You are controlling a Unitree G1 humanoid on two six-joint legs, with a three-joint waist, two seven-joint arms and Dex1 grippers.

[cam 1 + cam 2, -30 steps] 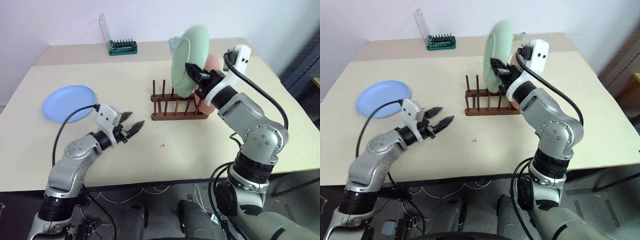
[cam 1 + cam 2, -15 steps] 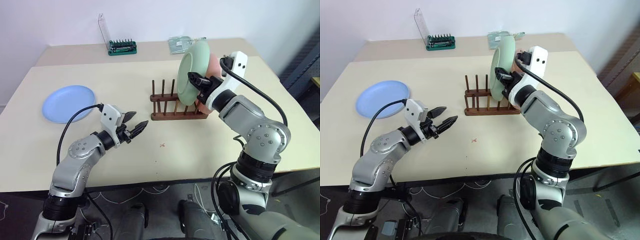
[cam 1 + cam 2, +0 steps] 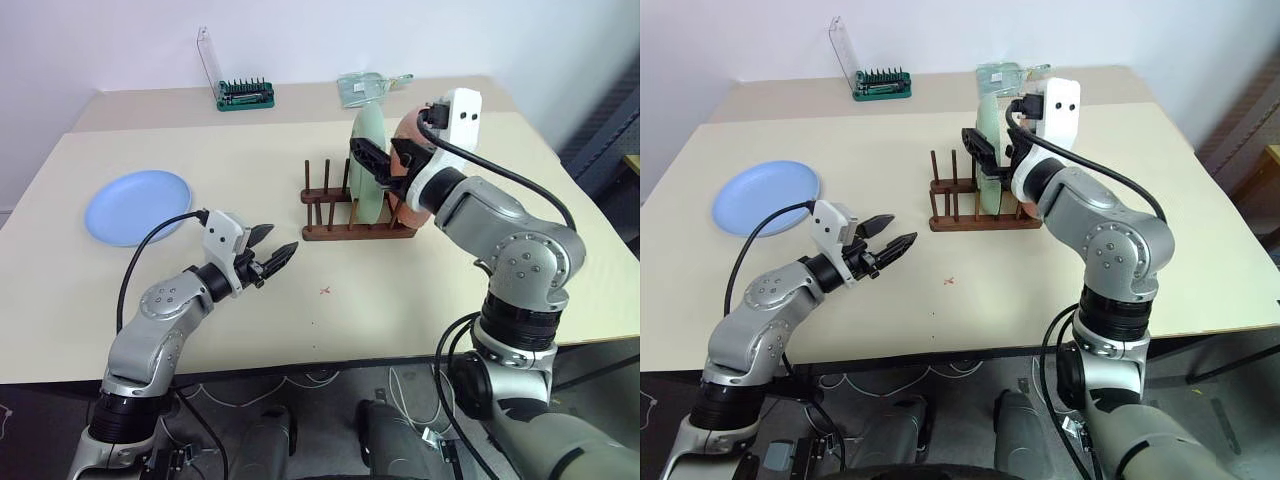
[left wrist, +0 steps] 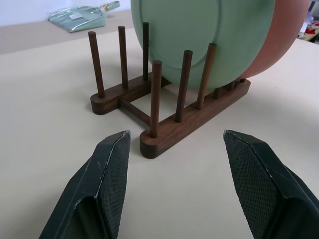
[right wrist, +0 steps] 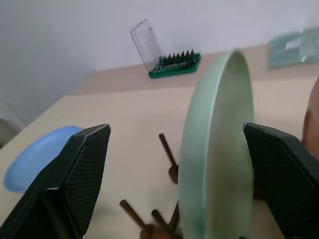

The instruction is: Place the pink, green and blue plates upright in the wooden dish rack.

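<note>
Release of the green plate into the wooden dish rack looked done, right gripper spread wide around it, left gripper open and empty, the blue plate due next.

Green plate and pink plate upright in wooden rack.

Rack: dark brown wood, smooth with a satin sheen on rails and pegs. Green plate, pink plate, blue plate: matt plastic, smooth. Finger pads: black, finely cross-hatched; table: matt beige.
</note>
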